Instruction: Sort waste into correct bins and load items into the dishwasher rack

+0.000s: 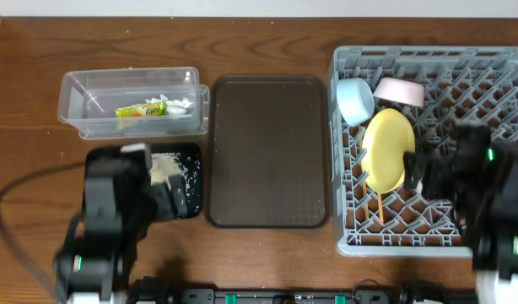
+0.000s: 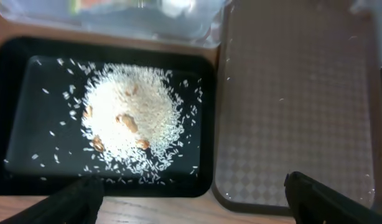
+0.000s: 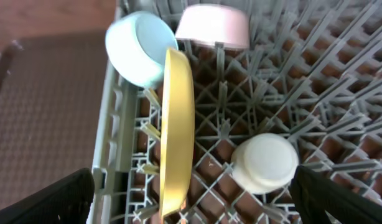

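Note:
The grey dishwasher rack (image 1: 495, 67) at the right holds a light blue bowl (image 1: 354, 100), a pink bowl (image 1: 400, 91), a yellow plate (image 1: 387, 149) on edge and wooden chopsticks (image 1: 381, 208). In the right wrist view, a small white cup (image 3: 264, 163) stands upside down in the rack to the right of the plate (image 3: 177, 124). My right gripper (image 3: 192, 180) is open and empty above them. The black tray (image 2: 17, 93) holds a heap of rice (image 2: 132, 115). My left gripper (image 2: 191, 186) is open and empty over its near edge. The clear tub (image 1: 78, 93) holds the snack wrapper (image 1: 141, 109) and tissue (image 1: 176, 104).
A large dark brown serving tray (image 1: 267, 152) lies between the bins and the rack, and its left part also shows in the left wrist view (image 2: 290, 106). A black cable (image 1: 10, 245) loops on the wooden table at the front left.

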Action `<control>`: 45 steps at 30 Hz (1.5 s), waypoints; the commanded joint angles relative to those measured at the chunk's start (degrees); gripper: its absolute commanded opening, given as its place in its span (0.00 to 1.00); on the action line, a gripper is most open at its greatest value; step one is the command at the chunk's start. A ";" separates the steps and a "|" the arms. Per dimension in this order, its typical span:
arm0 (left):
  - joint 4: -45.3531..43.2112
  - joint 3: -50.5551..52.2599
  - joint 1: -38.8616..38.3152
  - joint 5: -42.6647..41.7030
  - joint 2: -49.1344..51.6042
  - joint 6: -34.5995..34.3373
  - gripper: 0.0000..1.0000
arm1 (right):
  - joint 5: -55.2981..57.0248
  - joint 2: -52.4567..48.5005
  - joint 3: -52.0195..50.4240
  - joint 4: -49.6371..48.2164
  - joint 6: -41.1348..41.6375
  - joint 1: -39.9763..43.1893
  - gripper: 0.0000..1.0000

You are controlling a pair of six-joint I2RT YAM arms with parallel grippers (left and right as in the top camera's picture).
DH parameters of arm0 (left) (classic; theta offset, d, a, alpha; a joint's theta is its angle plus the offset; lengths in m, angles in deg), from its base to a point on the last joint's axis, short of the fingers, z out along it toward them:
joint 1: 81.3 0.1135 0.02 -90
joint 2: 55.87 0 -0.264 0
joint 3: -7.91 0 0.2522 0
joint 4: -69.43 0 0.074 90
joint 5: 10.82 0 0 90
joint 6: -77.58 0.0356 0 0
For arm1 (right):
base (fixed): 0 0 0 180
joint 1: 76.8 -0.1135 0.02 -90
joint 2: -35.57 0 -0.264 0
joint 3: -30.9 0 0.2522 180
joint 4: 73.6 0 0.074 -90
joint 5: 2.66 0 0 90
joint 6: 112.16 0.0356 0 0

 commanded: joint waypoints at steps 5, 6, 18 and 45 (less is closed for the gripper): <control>0.20 1.20 -0.02 0.26 -9.68 0.55 0.97 | -0.26 12.92 -5.07 3.08 -1.07 0.35 0.99; 0.17 1.20 -0.02 0.26 -10.12 0.55 0.97 | -0.24 13.64 -5.07 4.09 -1.07 0.35 0.99; 0.20 1.20 -0.02 0.28 -10.38 0.55 0.98 | -0.26 14.45 -5.07 13.53 -1.07 0.35 0.99; 0.20 1.20 -0.02 0.28 -10.38 0.55 0.98 | 0.00 42.77 -40.57 -38.34 -3.28 -5.22 0.99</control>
